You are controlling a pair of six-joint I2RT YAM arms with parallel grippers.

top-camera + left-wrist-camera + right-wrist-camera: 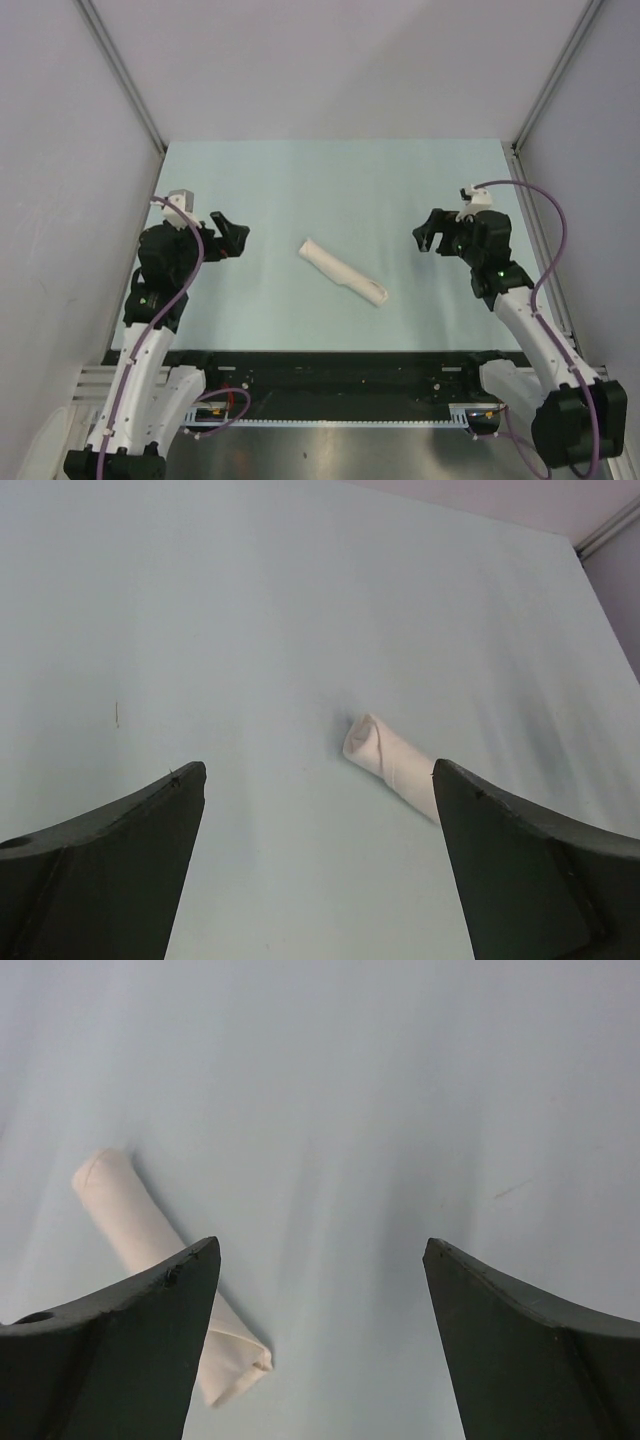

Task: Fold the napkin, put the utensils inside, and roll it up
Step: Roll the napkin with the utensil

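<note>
The napkin (343, 272) lies rolled into a tight white tube, slanting from upper left to lower right in the middle of the pale green table. It also shows in the left wrist view (390, 760) and in the right wrist view (150, 1250). The knife is hidden; no part of it shows. My left gripper (236, 238) is open and empty, held above the table left of the roll (318, 780). My right gripper (428, 236) is open and empty, held above the table right of the roll (320, 1255).
The pale green table top (340, 180) is walled by grey panels at the back and both sides. A black rail (340, 365) runs along the near edge by the arm bases.
</note>
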